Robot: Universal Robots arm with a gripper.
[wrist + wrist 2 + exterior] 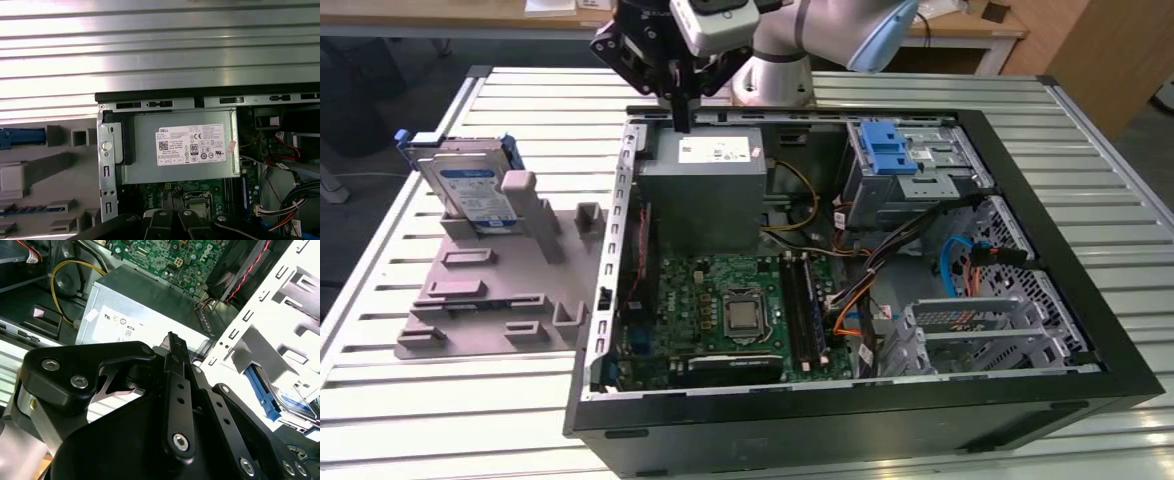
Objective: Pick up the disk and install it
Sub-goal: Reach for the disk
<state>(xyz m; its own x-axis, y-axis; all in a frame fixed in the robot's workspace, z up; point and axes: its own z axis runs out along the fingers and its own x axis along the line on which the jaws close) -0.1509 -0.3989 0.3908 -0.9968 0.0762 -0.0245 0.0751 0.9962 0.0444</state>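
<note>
Black case wall (854,415) lies nearest on the slatted bench (440,430), open on top over a green board (720,300). At the exterior view's left, well apart from the pincer, the disk (464,185) stands on edge in a grey holder (494,300). Its label face is turned toward the near side, and its long axis looks about upright, leaning slightly back. A holder post hides one lower corner, and blue carrier tabs show at the top corners. Farther back, the pincer (680,125) hangs fingers-down over the far rim of the case, by the far edge of the grey box (700,190). Its fingers are pressed together with nothing between them. The arm (841,30) rises behind, cut off at the top of the exterior view.
</note>
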